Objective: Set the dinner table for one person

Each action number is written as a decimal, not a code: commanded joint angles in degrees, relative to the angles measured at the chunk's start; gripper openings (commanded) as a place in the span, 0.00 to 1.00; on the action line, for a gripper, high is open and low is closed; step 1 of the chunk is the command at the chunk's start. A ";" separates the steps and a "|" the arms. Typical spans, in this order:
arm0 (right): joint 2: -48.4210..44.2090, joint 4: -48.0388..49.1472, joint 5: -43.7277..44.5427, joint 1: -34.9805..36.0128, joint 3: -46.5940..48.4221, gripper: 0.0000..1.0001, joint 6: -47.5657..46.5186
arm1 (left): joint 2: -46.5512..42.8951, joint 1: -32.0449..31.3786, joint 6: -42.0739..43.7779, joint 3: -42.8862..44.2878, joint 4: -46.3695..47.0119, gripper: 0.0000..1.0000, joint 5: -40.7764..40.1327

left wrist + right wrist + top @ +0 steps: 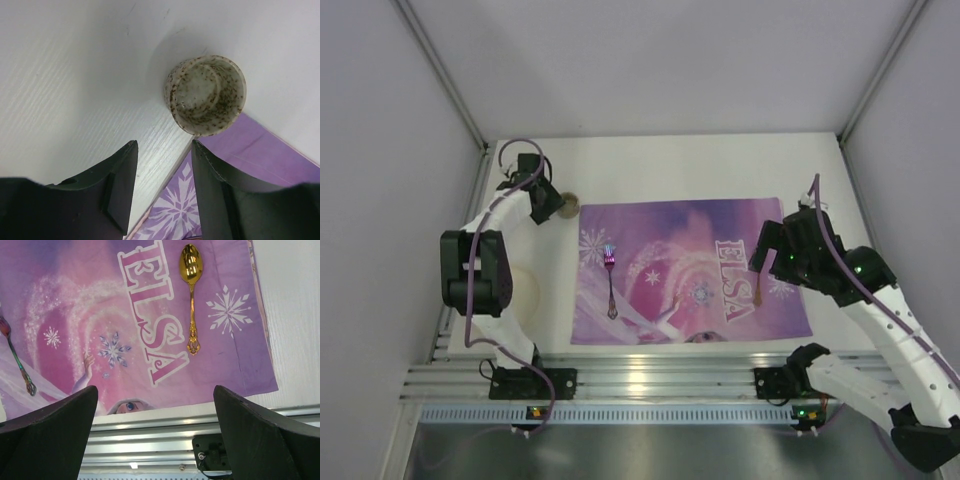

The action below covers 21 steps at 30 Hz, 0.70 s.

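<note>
The white dinner table carries a purple snowflake placemat. A small speckled cup stands upright on the bare table at the mat's far left corner. My left gripper is open just short of the cup, with nothing between its fingers. On the mat's left part lies an iridescent fork. A gold spoon rests on the mat's right side beside the ELSA lettering. My right gripper hangs wide open and empty above the mat's near right edge.
An aluminium rail runs along the near table edge and holds both arm bases. A pale round plate lies left of the mat, partly hidden by the left arm. Grey walls enclose the table on three sides.
</note>
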 commanded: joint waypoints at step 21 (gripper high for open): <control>3.09 3.93 1.65 -0.98 0.19 1.00 3.65 | 13.01 1.30 3.31 9.96 0.49 0.00 4.21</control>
